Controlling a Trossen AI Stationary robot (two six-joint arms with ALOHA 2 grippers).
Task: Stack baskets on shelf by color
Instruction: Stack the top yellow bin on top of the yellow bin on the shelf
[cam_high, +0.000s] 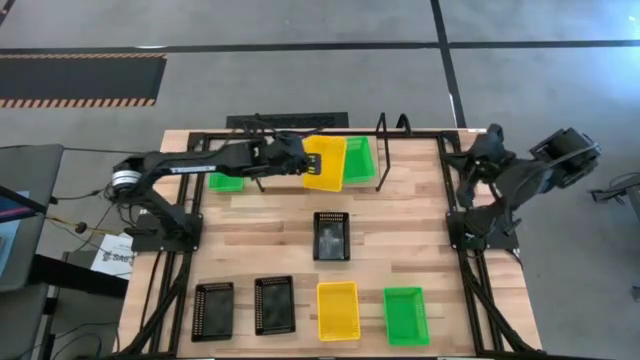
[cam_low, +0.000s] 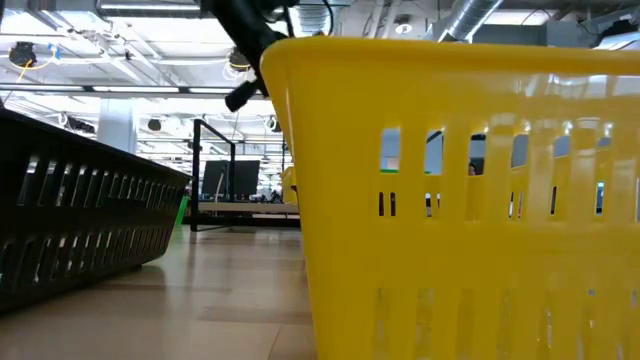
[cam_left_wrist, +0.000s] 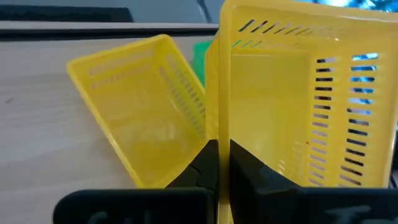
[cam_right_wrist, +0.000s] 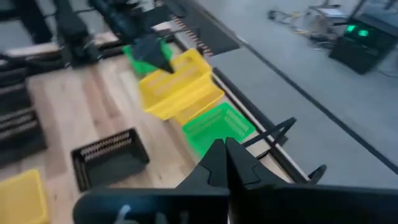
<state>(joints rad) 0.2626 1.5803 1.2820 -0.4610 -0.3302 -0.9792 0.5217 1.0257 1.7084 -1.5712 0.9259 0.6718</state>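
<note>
My left gripper (cam_high: 300, 157) is shut on a yellow basket (cam_high: 325, 162) over the shelf (cam_high: 381, 150) at the table's far edge. Under it a second yellow basket (cam_left_wrist: 140, 127) lies on the shelf board. A green basket (cam_high: 359, 160) sits just right of them, and another green one (cam_high: 225, 181) stands at the shelf's left end. My right gripper (cam_right_wrist: 225, 163) is shut with nothing in it, raised over the table's far right corner. A black basket (cam_high: 331, 236) rests mid-table. My left gripper pinches the side wall (cam_left_wrist: 217, 134) of the yellow basket that faces the table's left, one finger inside the basket and one outside. The fingers come slanting down from the table's left. The basket is tilted over the second yellow basket; I cannot tell whether the two touch.
Along the near edge stand two black baskets (cam_high: 212, 311) (cam_high: 274, 304), a yellow one (cam_high: 338, 310) and a green one (cam_high: 405, 315). Black frame rods run along the table's left and right sides. Bare wood lies between the shelf and the near row, around the black basket.
</note>
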